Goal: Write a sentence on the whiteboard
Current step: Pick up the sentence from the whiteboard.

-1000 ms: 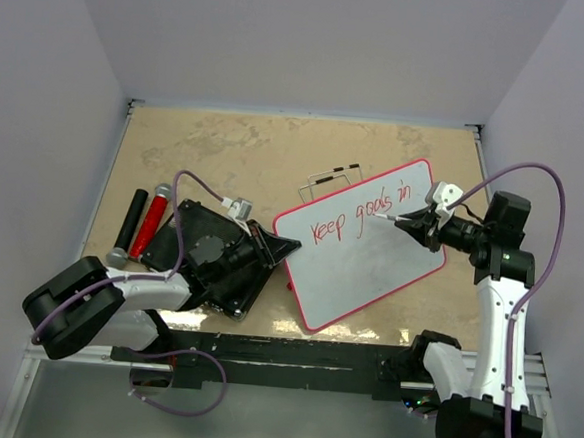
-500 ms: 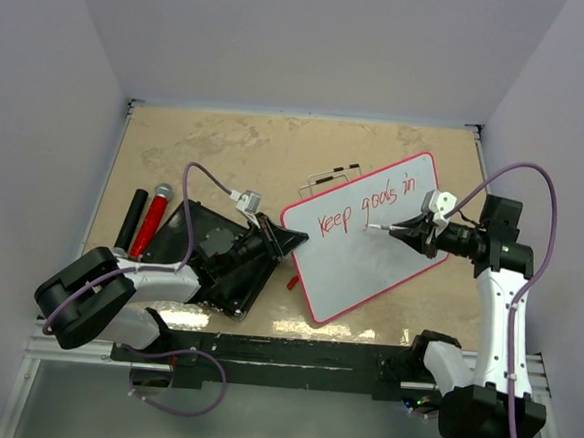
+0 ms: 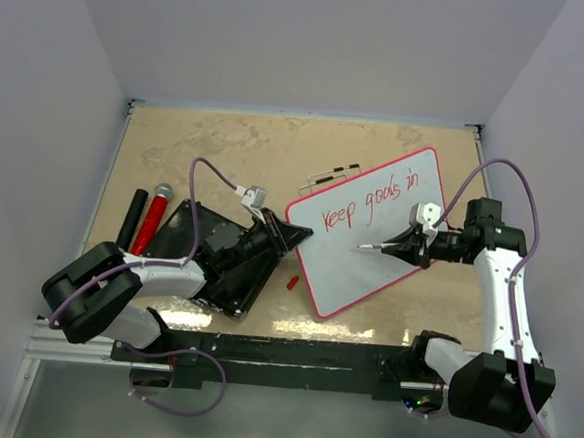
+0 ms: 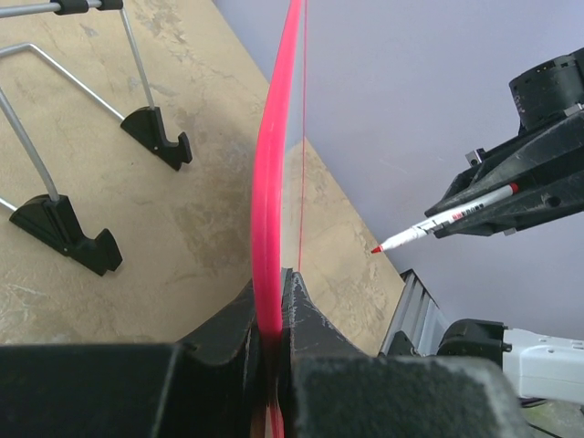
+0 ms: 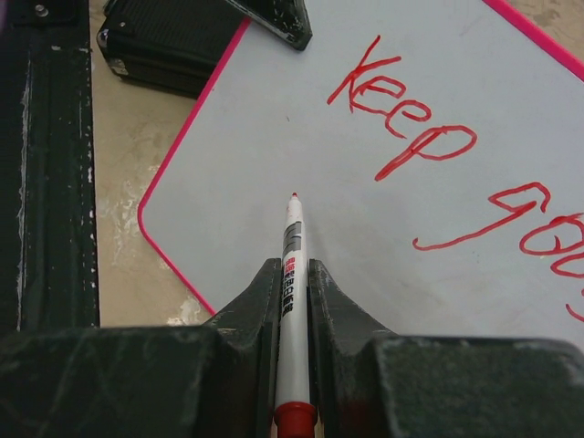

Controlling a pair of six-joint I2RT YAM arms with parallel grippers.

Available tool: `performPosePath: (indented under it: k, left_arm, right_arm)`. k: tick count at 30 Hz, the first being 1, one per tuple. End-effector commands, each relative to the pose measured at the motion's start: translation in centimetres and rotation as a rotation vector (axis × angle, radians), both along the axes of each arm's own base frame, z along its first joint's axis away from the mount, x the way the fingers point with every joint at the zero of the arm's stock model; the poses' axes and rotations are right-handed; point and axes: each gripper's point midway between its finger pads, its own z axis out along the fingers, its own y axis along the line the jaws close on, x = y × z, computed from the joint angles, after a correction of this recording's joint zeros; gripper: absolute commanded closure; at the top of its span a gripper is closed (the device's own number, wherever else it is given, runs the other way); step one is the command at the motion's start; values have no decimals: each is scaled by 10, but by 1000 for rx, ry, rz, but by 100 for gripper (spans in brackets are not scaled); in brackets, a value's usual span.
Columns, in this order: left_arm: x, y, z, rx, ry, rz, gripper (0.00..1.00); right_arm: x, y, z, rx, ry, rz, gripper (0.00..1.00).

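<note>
Tip of marker (image 3: 378, 246), clamped in right gripper (image 3: 402, 247), aims 9 o'clock, just off whiteboard (image 3: 353, 278), over blank space under sentence (image 3: 369, 204); left gripper (image 3: 289, 237) pinches whiteboard edge.

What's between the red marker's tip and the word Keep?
Only bare red-rimmed white whiteboard lies beyond the red-tipped white marker; the right wrist view shows it.

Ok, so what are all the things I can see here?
whiteboard: one, white, red rim, mid-table
writing: three words, red, on whiteboard
marker: one, white, red tip, above whiteboard
small piece: one, red, beside whiteboard
black tube: one, black, far left
red tube: one, red, beside it
slab: one, black, left of whiteboard
wire stand: one, silver, behind whiteboard
table: one, beige, underneath
left gripper: one, black, shut on whiteboard's rim
right gripper: one, black, shut on marker
</note>
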Motion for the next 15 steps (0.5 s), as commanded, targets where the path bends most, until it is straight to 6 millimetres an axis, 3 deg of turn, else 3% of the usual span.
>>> performPosePath:
  k: [1, 15]
  left_arm:
    - [21, 0, 6, 43, -82, 70, 100]
    - [27, -15, 0, 13, -73, 59, 100]
  right_arm:
    - [-6, 7, 15, -5, -85, 44, 100]
    - [-11, 12, 14, -6, -111, 62, 100]
